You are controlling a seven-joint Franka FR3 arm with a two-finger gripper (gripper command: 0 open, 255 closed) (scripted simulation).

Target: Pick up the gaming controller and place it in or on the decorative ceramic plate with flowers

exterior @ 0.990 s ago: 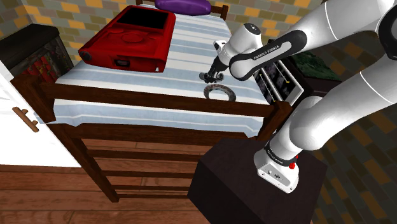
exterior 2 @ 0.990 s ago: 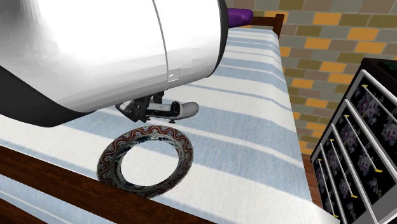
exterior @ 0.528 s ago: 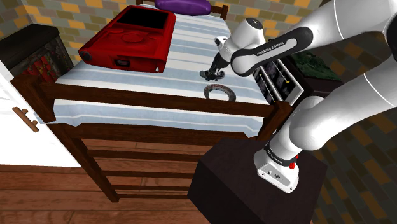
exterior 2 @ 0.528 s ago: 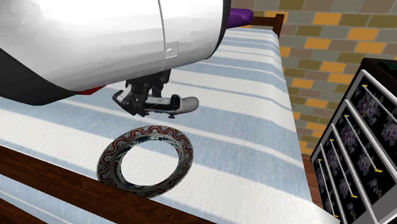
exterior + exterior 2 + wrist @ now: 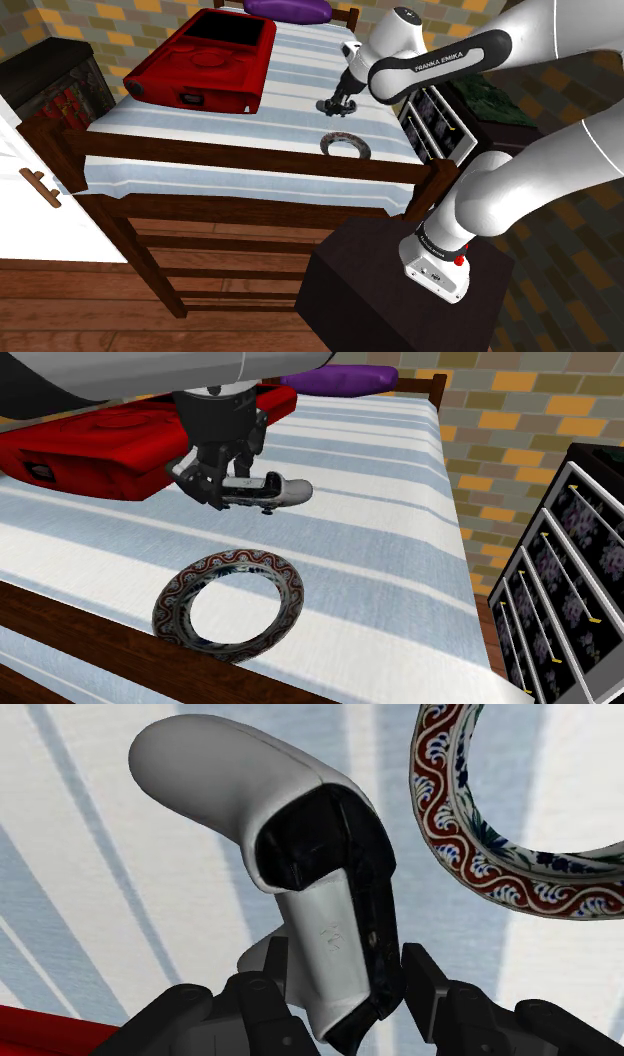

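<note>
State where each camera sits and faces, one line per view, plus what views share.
Shoulder view: beside the stand, looking down over the bed; arm and end effector show.
Second exterior view: low by the bed's edge, facing along it past the plate; end effector holds controller.
Wrist view: on the hand, looking down at the bed; fingers clasp the controller.
All share controller and plate.
</note>
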